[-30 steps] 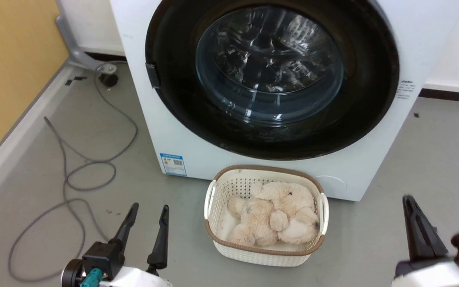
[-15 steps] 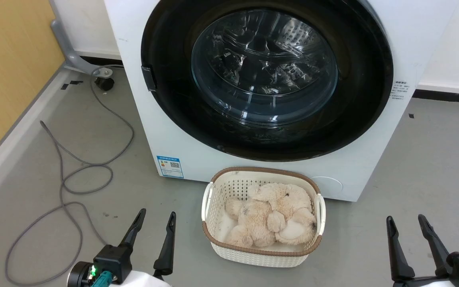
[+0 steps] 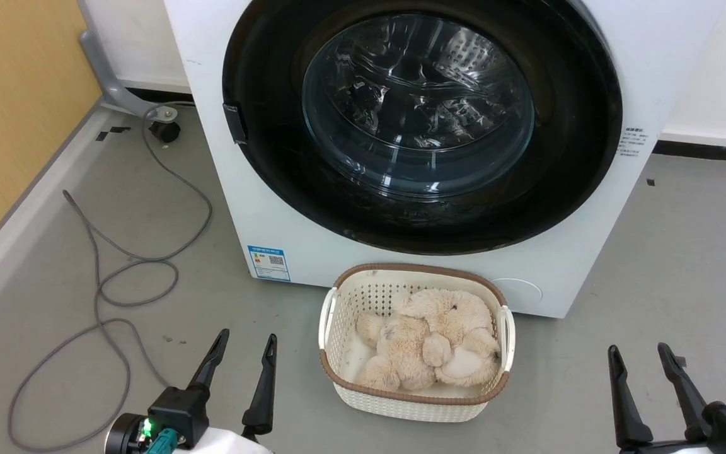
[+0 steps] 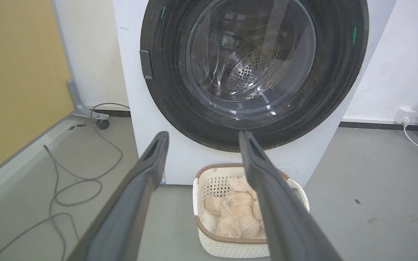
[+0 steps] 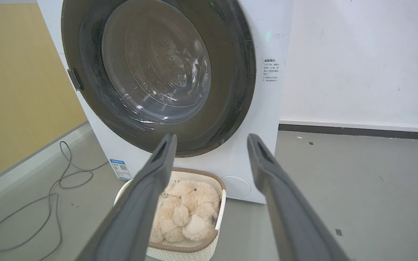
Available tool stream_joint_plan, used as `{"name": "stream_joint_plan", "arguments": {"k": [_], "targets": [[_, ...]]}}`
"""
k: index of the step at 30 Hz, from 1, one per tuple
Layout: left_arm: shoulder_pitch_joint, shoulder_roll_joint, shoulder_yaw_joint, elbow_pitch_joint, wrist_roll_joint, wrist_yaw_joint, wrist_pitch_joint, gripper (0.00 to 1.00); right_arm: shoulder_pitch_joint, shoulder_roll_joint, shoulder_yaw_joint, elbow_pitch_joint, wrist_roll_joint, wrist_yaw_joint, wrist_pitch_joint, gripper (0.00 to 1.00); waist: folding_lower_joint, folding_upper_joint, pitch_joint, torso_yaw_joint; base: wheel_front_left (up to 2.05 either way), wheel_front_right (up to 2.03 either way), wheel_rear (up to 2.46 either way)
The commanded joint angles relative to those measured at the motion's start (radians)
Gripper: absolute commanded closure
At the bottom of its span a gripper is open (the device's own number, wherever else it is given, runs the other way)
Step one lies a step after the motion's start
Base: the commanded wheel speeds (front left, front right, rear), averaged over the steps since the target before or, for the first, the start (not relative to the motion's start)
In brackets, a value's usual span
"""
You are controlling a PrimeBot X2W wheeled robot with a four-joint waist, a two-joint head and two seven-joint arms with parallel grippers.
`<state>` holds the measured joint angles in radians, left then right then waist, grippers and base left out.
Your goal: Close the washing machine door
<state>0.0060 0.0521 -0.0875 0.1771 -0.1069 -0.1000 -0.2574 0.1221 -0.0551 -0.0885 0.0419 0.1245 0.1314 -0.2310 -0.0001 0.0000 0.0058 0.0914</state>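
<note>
The white washing machine (image 3: pixel 275 208) (image 4: pixel 129 54) (image 5: pixel 267 119) stands straight ahead. Its round black door (image 3: pixel 564 170) (image 4: pixel 165 87) (image 5: pixel 230 90) lies flat against the machine's front, and the steel drum shows through the clear glass window (image 3: pixel 420 101). A small latch tab (image 3: pixel 232 123) sits on the door's left rim. My left gripper (image 3: pixel 246 339) (image 4: pixel 201 135) is open at the lower left, well short of the machine. At the lower right my right gripper (image 3: pixel 637 352) (image 5: pixel 212 137) is open too, with nothing between its fingers.
A cream basket (image 3: pixel 338 296) holding a beige plush toy (image 3: pixel 432 337) stands on the grey floor right in front of the machine. A grey cable (image 3: pixel 104 277) loops over the floor at the left, beside a yellow wall (image 3: pixel 16 94). Bare floor lies at the right.
My right gripper has gone from shut to open at the lower right. The head camera shifted slightly. The door stays flat.
</note>
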Motion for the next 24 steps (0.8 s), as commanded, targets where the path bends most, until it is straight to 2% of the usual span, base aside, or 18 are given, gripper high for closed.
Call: {"name": "stream_joint_plan", "arguments": {"k": [1, 4, 5, 24], "targets": [[0.012, 0.002, 0.000, -0.003, 0.005, 0.003, -0.004, 0.00, 0.004, 0.005, 0.002, 0.004, 0.003, -0.001, -0.005, 0.00, 0.0001, 0.0000, 0.000, 0.001, 0.00, 0.00, 0.00], [0.012, 0.002, 0.001, -0.004, 0.004, 0.002, -0.004, 0.00, 0.003, 0.005, 0.003, 0.008, 0.003, -0.001, -0.007, 0.00, 0.0001, 0.0000, 0.001, 0.001, 0.00, 0.00, 0.00], [0.000, 0.000, 0.000, -0.002, 0.000, 0.000, 0.000, 1.00, 0.000, 0.000, 0.002, 0.006, 0.000, 0.000, -0.001, 1.00, 0.0001, 0.0000, 0.001, 0.001, 0.00, 0.00, 0.00], [-0.001, -0.001, 0.011, -0.023, 0.013, 0.012, 0.033, 1.00, -0.015, 0.001, 0.012, 0.000, -0.015, 0.000, 0.029, 1.00, 0.0001, 0.0000, 0.000, -0.010, 0.00, 0.00, 0.00]]}}
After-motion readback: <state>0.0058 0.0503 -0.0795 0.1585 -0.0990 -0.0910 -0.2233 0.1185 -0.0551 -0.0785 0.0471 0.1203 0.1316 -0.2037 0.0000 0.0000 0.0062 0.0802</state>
